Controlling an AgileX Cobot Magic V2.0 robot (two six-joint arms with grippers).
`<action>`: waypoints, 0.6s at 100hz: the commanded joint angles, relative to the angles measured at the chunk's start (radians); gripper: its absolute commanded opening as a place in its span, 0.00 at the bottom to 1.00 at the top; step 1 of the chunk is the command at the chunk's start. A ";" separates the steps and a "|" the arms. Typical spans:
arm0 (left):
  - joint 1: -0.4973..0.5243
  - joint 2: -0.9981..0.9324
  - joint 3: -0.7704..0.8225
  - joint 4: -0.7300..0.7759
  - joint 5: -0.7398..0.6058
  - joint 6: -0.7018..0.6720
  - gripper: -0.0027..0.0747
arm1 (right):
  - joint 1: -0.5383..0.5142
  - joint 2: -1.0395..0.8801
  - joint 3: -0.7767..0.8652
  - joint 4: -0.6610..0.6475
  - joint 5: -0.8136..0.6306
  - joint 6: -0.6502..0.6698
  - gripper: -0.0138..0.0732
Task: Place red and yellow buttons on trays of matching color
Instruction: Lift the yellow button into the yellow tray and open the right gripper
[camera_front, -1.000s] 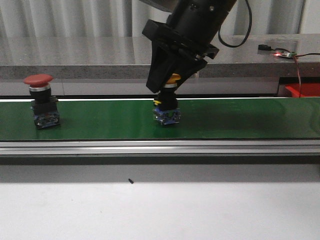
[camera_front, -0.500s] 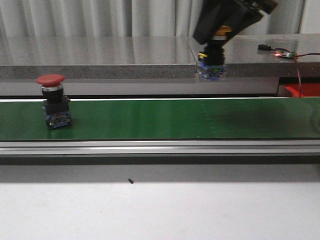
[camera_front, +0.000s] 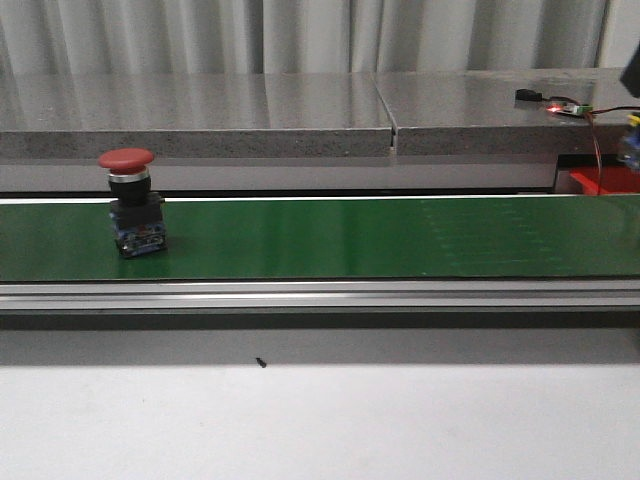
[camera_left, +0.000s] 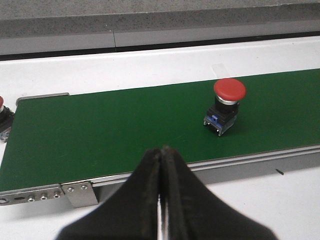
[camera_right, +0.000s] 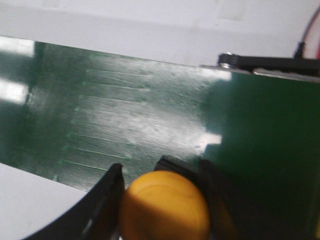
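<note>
My right gripper (camera_right: 162, 200) clamps the round yellow plastic button (camera_right: 164, 204) between its 2 fingers, above the green conveyor belt (camera_right: 125, 115). My left gripper (camera_left: 162, 200) is pressed closed, empty; beyond it the red mushroom-head push button (camera_left: 226, 106) stands upright on the belt.

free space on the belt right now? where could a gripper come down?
Green belt is bare from the red button rightward to the frame edge. A wide bare strip also lies left of that button. The white table in front of the rail is bare except a small dark speck.
</note>
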 joint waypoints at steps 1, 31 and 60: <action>-0.006 0.003 -0.026 -0.029 -0.069 -0.006 0.01 | -0.075 -0.054 0.009 0.037 -0.037 0.020 0.39; -0.006 0.003 -0.026 -0.029 -0.069 -0.006 0.01 | -0.305 -0.056 0.080 0.036 -0.044 0.121 0.39; -0.006 0.003 -0.026 -0.029 -0.069 -0.006 0.01 | -0.423 -0.056 0.148 0.031 -0.112 0.161 0.39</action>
